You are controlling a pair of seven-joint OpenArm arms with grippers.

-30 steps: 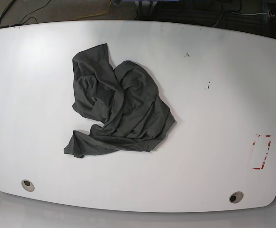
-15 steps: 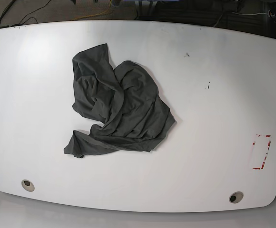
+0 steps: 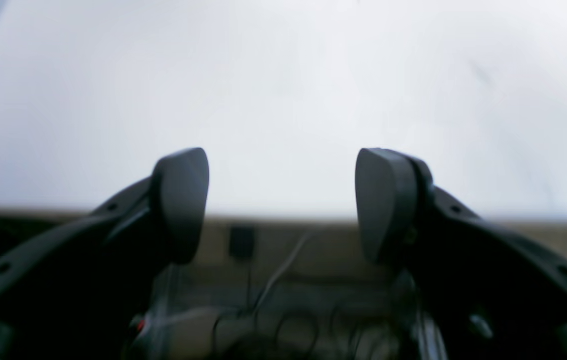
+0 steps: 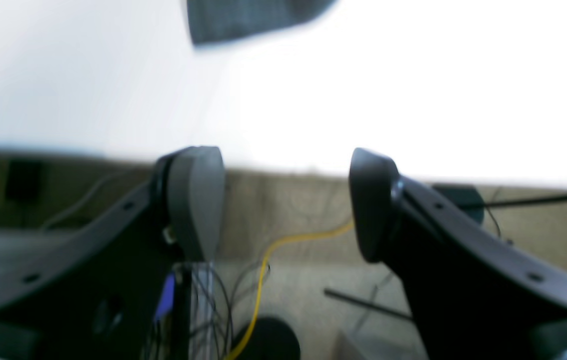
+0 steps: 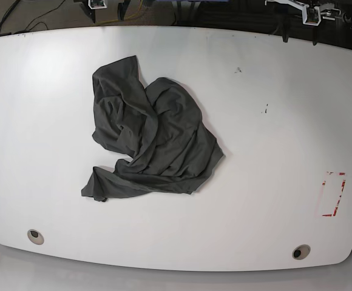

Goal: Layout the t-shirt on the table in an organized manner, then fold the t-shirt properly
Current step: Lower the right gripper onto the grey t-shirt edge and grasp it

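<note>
A: White surface [image 5: 267, 151], glossy, with floor and cables past its far edge. Left to right: a grommet [image 5: 35, 236] at the near left corner, the shirt [image 5: 152, 136] left of centre, a few dark specks further right, then a red tape mark [image 5: 334, 194] and a second grommet [image 5: 300, 251] near the right end.

B: How does the shirt lie?

A: Crumpled in a heap, folded over itself, one flap trailing toward the near left. I can't tell sleeves from hem, and no neck label shows.

B: And the arms?

A: Both hang back at the far edge. The right gripper [image 4: 286, 200] has its jaws spread with nothing between them, a dark corner of shirt showing ahead of it. The left gripper [image 3: 281, 202] is likewise spread and empty, facing bare surface.

B: So laying out hasn't begun. What worries you?

A: Pinching several layers at once, which would likely lift the whole wad instead of opening it. The slick top could also let the cloth slide when only one side is pulled.
</note>
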